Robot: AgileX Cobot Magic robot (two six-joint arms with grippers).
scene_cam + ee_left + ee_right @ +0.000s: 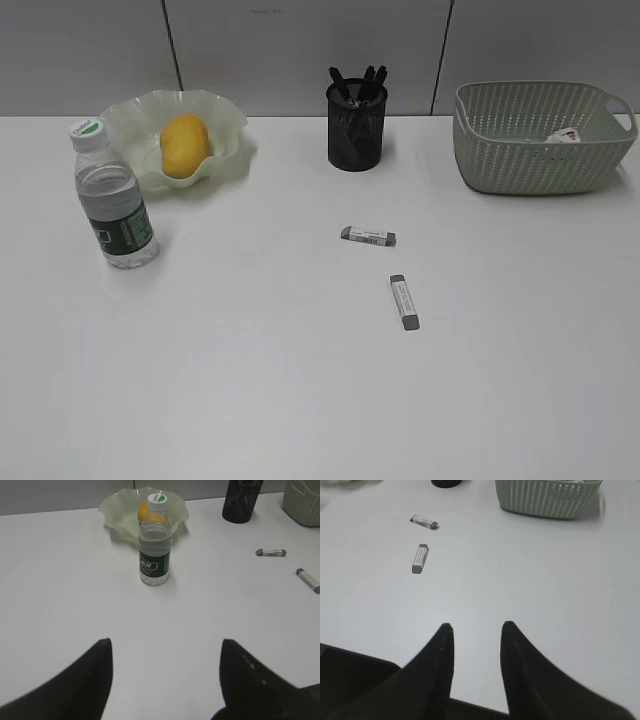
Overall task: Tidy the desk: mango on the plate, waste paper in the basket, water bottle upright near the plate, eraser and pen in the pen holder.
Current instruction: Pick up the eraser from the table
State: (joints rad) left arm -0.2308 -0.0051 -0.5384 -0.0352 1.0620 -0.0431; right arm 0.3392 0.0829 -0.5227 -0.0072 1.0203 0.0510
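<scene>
while the left gripper (165,650) gapes wide, the right gripper (477,632) parts narrowly — both hold nothing.

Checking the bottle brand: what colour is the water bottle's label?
Dark green with white print, on the water bottle; clearest in the left wrist view.

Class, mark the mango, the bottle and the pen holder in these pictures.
mango (185,146), exterior view, middle of the yellow skin.
bottle (155,564), left wrist view, on the dark green label.
pen holder (356,135), exterior view, front of the black mesh wall.
</scene>
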